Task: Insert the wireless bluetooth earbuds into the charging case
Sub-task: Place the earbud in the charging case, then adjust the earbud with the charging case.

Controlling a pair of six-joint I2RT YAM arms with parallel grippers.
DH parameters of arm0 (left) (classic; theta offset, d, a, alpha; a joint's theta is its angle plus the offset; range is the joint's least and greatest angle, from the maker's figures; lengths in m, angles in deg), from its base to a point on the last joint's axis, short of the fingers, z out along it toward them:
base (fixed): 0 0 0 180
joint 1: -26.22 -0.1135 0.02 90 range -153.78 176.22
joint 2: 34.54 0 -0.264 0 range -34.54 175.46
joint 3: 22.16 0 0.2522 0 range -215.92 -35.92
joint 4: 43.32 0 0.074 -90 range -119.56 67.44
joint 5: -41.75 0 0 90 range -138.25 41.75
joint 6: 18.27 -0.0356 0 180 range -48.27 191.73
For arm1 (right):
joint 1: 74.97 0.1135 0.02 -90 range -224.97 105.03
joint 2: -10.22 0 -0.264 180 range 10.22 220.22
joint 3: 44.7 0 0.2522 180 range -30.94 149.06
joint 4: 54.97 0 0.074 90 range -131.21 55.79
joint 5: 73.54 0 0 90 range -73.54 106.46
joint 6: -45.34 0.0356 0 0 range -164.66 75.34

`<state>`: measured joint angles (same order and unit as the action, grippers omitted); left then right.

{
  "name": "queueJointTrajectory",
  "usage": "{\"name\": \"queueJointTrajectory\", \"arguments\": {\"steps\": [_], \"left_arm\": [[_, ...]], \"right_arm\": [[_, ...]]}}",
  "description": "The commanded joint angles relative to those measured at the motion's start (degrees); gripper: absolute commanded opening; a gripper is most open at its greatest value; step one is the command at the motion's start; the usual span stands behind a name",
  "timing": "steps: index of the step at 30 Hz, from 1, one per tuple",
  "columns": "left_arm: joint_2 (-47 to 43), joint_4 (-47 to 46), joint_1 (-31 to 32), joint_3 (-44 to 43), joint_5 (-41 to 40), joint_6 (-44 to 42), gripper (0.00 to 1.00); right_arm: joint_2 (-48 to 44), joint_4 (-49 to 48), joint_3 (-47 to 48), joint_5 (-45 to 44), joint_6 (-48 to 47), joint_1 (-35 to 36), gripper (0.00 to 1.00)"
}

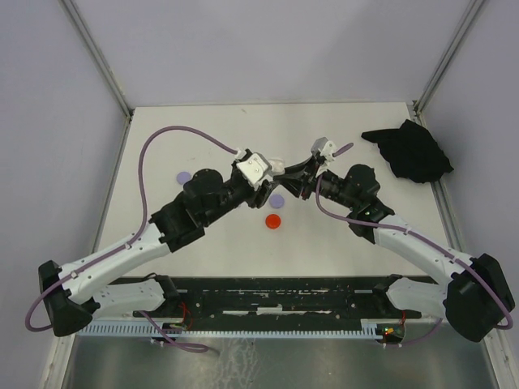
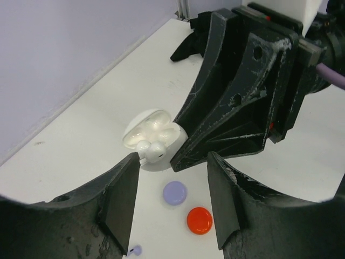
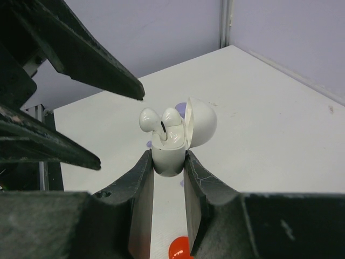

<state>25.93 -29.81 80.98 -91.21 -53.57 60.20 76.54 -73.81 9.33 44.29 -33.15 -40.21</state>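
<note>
At mid-left of the overhead frame a lilac disc (image 1: 184, 177) lies alone on the white table (image 1: 203, 121). My left arm (image 1: 138, 243) rises from the lower left corner toward the centre.

My left hand (image 2: 172, 161) has its two fingers standing well apart, with nothing between them. Through that gap, low in its own camera, I see a second lilac disc (image 2: 174, 192). A red disc (image 2: 199, 220) lies just down and right of it. Both are flat on the table and do not touch. A tiny lilac bit (image 2: 136, 250) shows at the bottom edge; I cannot tell what it is.

In the centre of my right wrist view is the white charging case (image 3: 168, 164), upright, its lid (image 3: 204, 121) swung open to the right. My right hand (image 3: 168, 155) is clamped on the lower body of the case, one finger on each side. The case is held clear of the table.

Both white earbuds (image 3: 171, 117) sit in the case, side by side, their rounded heads showing above its rim. The left one leans toward the left of the frame. My left fingers fill the upper left of that view, close to the earbuds but not touching them.

At the upper right of the overhead frame a crumpled black cloth (image 1: 409, 150) lies on the table, well apart from the case.
</note>
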Motion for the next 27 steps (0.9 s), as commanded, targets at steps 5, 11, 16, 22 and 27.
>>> {"name": "queueJointTrajectory", "arguments": {"steps": [5, 11, 16, 22, 27], "left_arm": [[0.93, 7.42, -0.93, -10.34, -7.64, 7.99, 0.6], [3.17, 11.41, -4.8, -13.37, -6.85, 10.75, 0.6], [5.57, 13.89, -7.8, -15.14, -5.25, 12.87, 0.6], [6.91, 15.1, -9.64, -16.13, -1.46, 13.41, 0.6], [6.41, 14.74, -9.64, -15.95, 3.43, 12.61, 0.59]], "right_arm": [[-1.75, -3.69, -0.35, -2.26, -0.47, 0.06, 0.02], [-1.95, -3.7, -0.37, -2.18, -0.61, 0.11, 0.02], [-1.89, -4.14, -0.36, -1.84, -0.43, 0.04, 0.02], [-1.9, -4.07, -0.25, -1.64, -0.43, 0.09, 0.02], [-1.46, -4.15, -0.02, -1.64, -0.43, 0.11, 0.02]]}}
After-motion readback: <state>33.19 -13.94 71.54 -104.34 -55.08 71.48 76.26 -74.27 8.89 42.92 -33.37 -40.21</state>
